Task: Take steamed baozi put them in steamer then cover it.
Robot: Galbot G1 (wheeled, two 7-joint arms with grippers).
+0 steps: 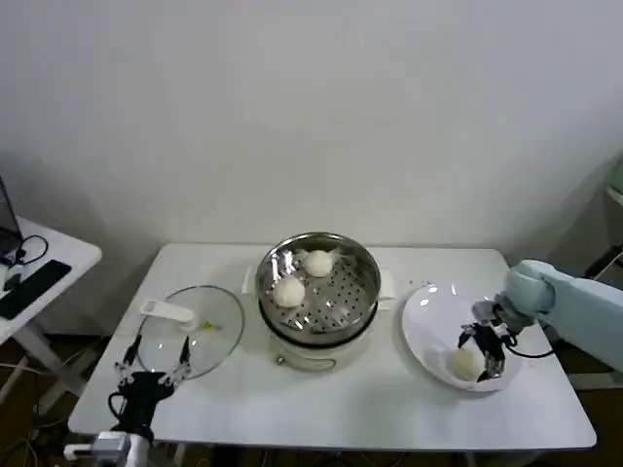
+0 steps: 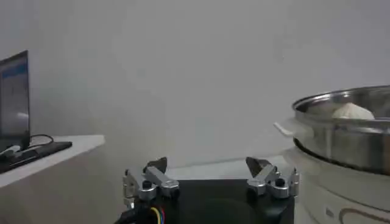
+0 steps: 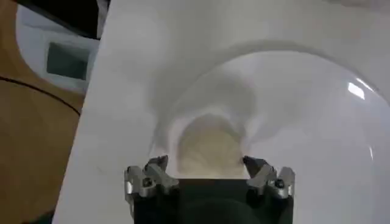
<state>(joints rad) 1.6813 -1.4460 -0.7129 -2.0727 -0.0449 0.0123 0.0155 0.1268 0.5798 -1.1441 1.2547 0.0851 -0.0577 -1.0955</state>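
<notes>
Now I am in the middle of the loading step: two steamed baozi (image 1: 303,276) already lie in the steamer (image 1: 318,298) at the centre of the table, and one more bun (image 1: 466,363) waits on the white plate (image 1: 428,326) at the right. My right gripper (image 1: 484,352) hangs low over this bun with its fingers apart, one on each side of it, not yet closed. In my judgement the next move needs a small descent and a soft squeeze, because the dough looks easy to dent, and then a lift over the steel rim.

My left gripper (image 1: 153,366) rests idle at the near left edge, also spread open, just beside the cover (image 1: 192,329), which lies flat on the table left of the steamer.

As for the surface, it is a smooth white table (image 1: 331,409). Behind it stands a plain pale wall (image 1: 311,107), and at the far left a small side desk (image 1: 39,268) carries a dark laptop (image 2: 13,100) and cables.
</notes>
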